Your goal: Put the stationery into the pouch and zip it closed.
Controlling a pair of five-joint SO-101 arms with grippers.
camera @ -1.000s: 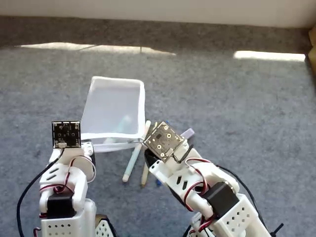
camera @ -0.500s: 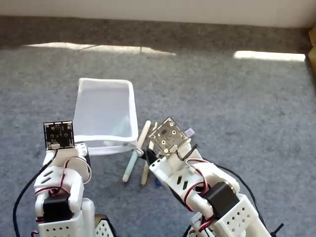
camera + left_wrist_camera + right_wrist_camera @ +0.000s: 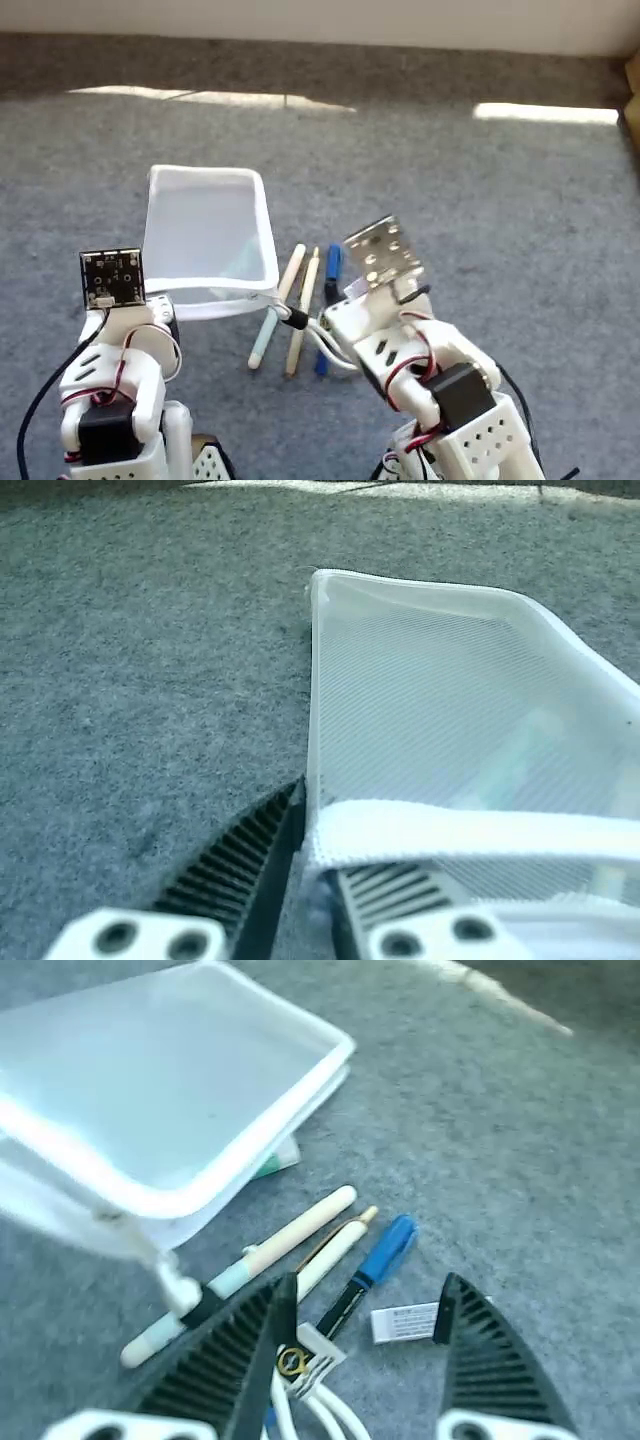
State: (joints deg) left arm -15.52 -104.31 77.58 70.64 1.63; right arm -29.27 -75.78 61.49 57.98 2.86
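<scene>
- Pouch (image 3: 205, 230) has slid left with the left end effector (image 3: 318, 875), and the right arm has drawn back, uncovering the blue pen (image 3: 333, 268)
- Left end effector is clamped on the pouch's near-left rim
- Right end effector (image 3: 366, 1295) hangs with jaws wide over the pens
- Cream pen (image 3: 285, 285), pencil (image 3: 305, 300) and blue pen lie side by side on the grey carpet (image 3: 480, 220), just right of the pouch

pouch (image 3: 205, 230): sheer white mesh | carpet (image 3: 480, 220): rough grey felt
</scene>
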